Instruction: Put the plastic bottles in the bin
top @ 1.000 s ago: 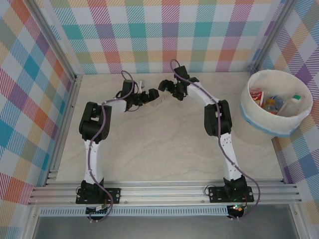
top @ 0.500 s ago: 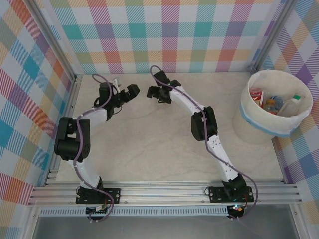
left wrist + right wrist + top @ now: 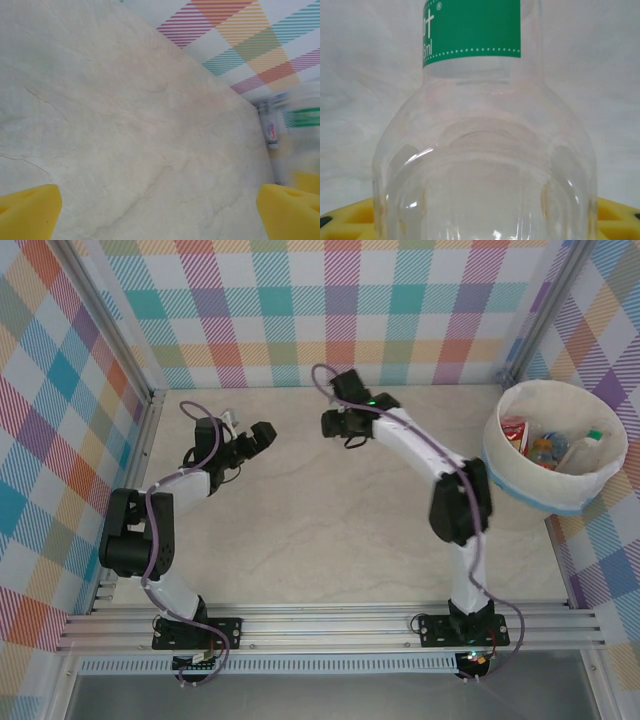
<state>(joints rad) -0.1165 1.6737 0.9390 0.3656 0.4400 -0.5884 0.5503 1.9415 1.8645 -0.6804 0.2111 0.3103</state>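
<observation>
- The right gripper (image 3: 333, 424) is clenched on a clear plastic bottle (image 3: 485, 150). In its wrist view the yellow pads (image 3: 350, 220) sit against both sides of the wide body.
- The bottle's green label lies out beyond the fingertips, so most of its length juts forward of the grasp.
- I cannot tell how firmly the pads bite, since the bottle wall shows no dent.
- Ahead of the right fingertips, near but apart, the left gripper (image 3: 258, 435) is released. Its yellow fingers (image 3: 27, 210) stand wide over the bare table (image 3: 330, 530) with nothing between them.
- The bin (image 3: 520, 488) stands well apart, behind the right wrist and out to the robot's right. Several bottles (image 3: 545, 445) already lie inside it.
- The step in hand looks like the carry to the bin, with the drop not yet done.
- Slip risk: the plastic is smooth and thin, and a light pinch on the rounded body could let the bottle slide out during a fast swing.
- Pivot risk: with so much of the bottle ahead of the pads, it may tip downward in the grasp.
- Rim risk: a low approach could knock the jutting end against the bin's edge and drop the bottle outside.
- Collision risk: a turn towards the left gripper could knock the bottle against it.
</observation>
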